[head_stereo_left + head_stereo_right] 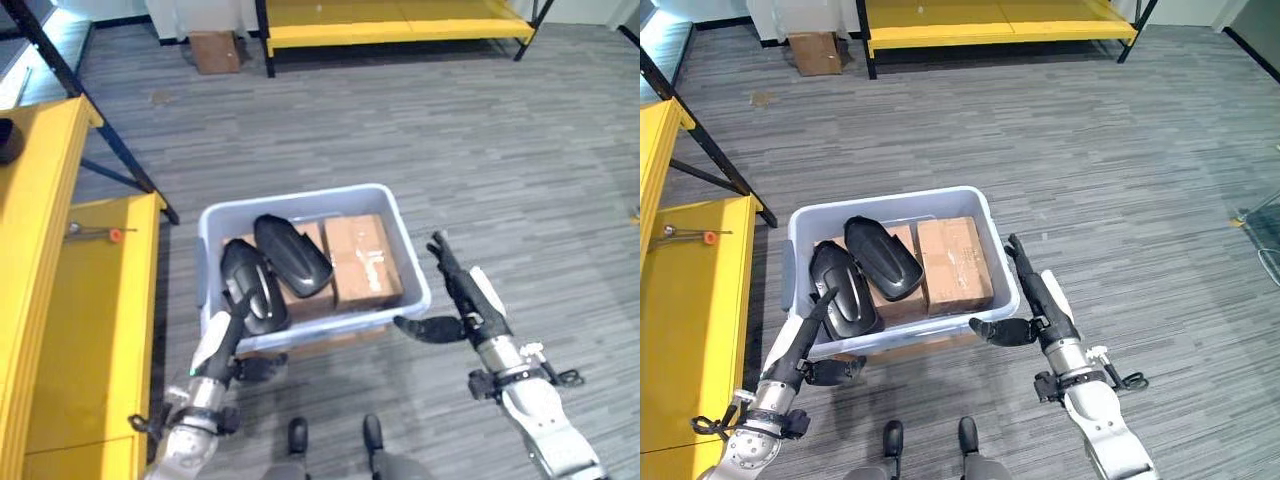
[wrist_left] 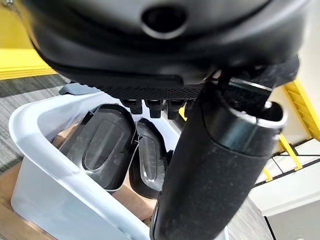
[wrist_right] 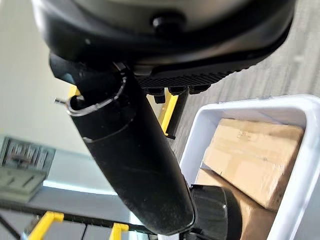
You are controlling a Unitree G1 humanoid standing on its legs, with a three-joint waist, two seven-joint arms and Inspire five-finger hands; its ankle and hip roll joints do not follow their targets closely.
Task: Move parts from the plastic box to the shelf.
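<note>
Between the two hands stands the plastic box (image 1: pixel 415 262), on top of cardboard in front of the robot. The left hand (image 1: pixel 222 338) is at the box's near left corner, its fingers straight and reaching over the near rim toward the nearer black part (image 1: pixel 252 284). I cannot tell if the fingertips already touch this part. The right hand (image 1: pixel 462 290) is just outside the box's right wall, its fingers straight and apart, its thumb pointing toward the near right corner; it holds nothing.

I see several risks. The left hand comes over the rim at a low angle, so its fingers may push the part deeper instead of going round it. The box looks light, and a push on the rim could slide or tip it. The two parts touch, so lifting the nearer one may drag the farther black part (image 1: pixel 292 254) with it. The surface of the parts seems smooth and curved, and a weak grip could let one slip back into the box.

Both parts are black, elongated shells with rounded ends, like covers. In the left wrist view their rounded outer side is seen. They lie just beyond the left fingers, on top of brown cardboard boxes (image 1: pixel 363 258) that fill the bottom. Farther to the left of the left hand is the yellow shelf (image 1: pixel 95 330), well apart from the box.
</note>
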